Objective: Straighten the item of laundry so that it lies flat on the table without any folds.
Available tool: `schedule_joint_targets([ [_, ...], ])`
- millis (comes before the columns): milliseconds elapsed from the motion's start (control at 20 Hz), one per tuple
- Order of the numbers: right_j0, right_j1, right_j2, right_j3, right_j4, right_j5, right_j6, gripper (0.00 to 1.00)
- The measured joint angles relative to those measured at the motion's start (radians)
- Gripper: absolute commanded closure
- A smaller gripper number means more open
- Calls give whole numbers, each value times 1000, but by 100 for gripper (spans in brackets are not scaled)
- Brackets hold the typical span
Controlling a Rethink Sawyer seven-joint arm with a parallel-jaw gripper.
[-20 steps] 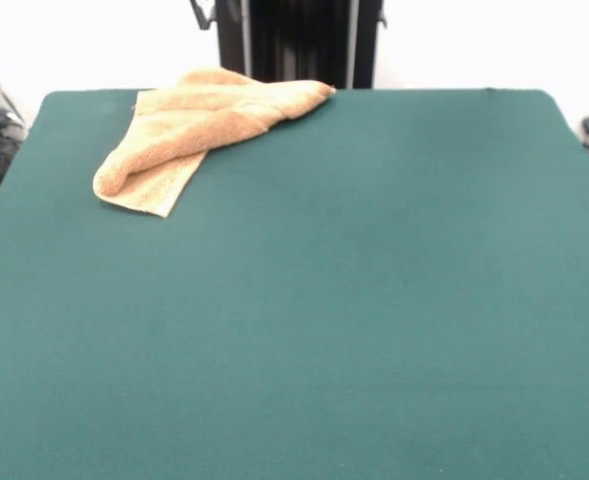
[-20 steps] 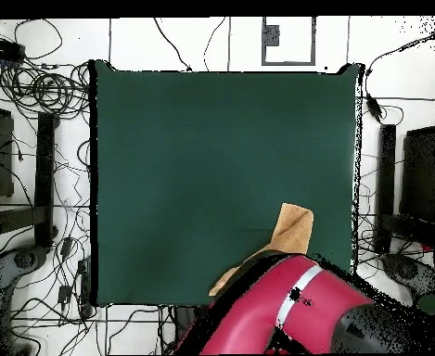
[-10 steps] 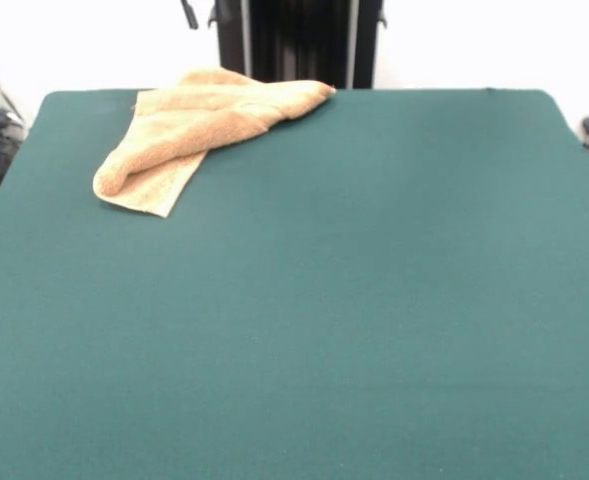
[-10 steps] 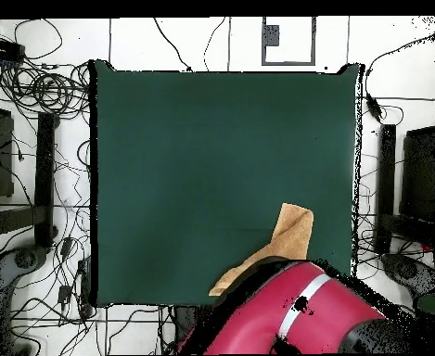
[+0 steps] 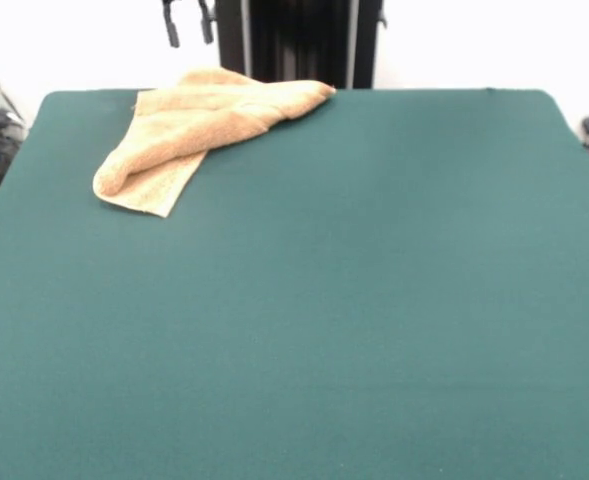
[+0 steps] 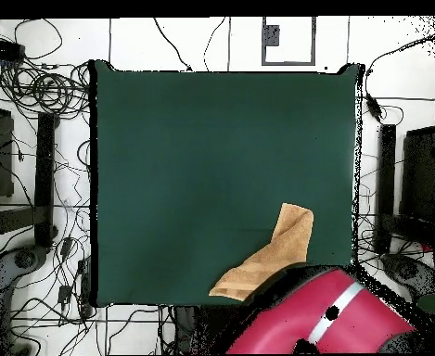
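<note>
I can't read any writing from my station in either view: no words, labels, brand marks or numbers. The only sign-like thing I see is a square outline (image 6: 287,41) on the floor past the table's (image 6: 165,139) edge in the overhead view, with a small dark patch inside it, too small for me to tell whether it carries a pattern or characters. The towel (image 5: 189,125) bears no tag or print that I can make out, and the table's green cover is unmarked.
</note>
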State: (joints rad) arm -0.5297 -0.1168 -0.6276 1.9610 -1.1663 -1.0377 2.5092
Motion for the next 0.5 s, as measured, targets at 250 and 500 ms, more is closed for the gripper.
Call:
schedule_joint_targets([
  [250,-47,12,17,0,63,-26,0,0],
  [500,-78,29,28,-1,108,-74,0,0],
])
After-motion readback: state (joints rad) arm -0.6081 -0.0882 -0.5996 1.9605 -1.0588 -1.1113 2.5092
